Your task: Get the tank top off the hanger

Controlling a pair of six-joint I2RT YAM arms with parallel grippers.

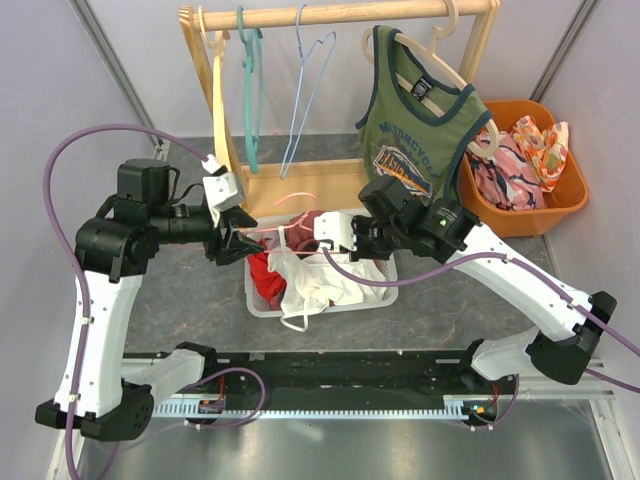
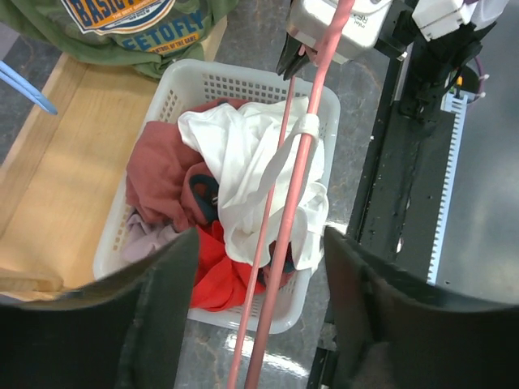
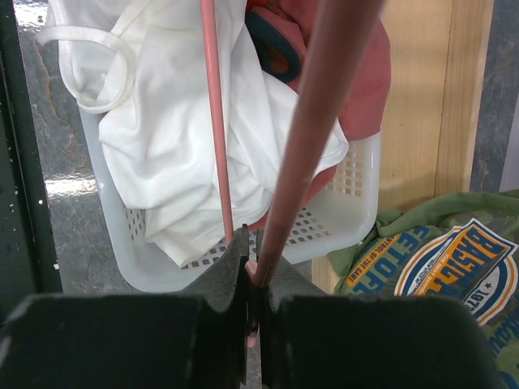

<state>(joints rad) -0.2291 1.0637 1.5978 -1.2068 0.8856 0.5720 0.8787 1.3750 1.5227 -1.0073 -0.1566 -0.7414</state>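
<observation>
White tank top (image 2: 235,154) clings by one strap to pink hanger (image 2: 324,73), mid-frame, which right gripper (image 3: 251,243) pinches tight. Left gripper (image 2: 259,243), jaws apart and empty, likely must pull that strap free.

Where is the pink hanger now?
In the left wrist view, the pink hanger slants above the white basket, pinched by the right gripper, white tank top draped on it.
</observation>
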